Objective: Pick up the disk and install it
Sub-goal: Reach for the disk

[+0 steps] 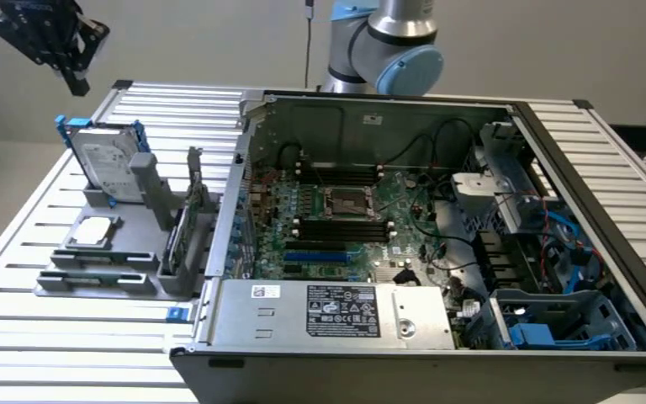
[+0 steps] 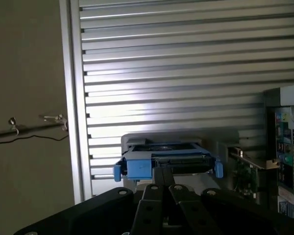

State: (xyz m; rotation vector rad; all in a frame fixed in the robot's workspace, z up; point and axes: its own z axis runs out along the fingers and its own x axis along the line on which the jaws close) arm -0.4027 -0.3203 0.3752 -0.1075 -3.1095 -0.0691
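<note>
The disk point(image 1: 108, 164), a silver-grey drive with a white label in a bright blue carrier, stands upright in a grey holder point(image 1: 115, 252) at the exterior view's left. My black gripper point(image 1: 75, 82) hangs in the air well above it and slightly toward the table's far edge, touching nothing. The wrist view looks down on the disk's blue edge point(image 2: 161, 164), with my gripper point(image 2: 163, 186) shut and empty above it, its fingers pressed together.
An open computer case point(image 1: 245, 185) fills the table's middle and right, with a motherboard point(image 1: 346, 219) and a blue drive bay point(image 1: 558, 324). The holder also carries a small silver chip point(image 1: 95, 229) and an upright circuit card point(image 1: 194, 210). The slatted table point(image 1: 43, 337) ends near the holder.
</note>
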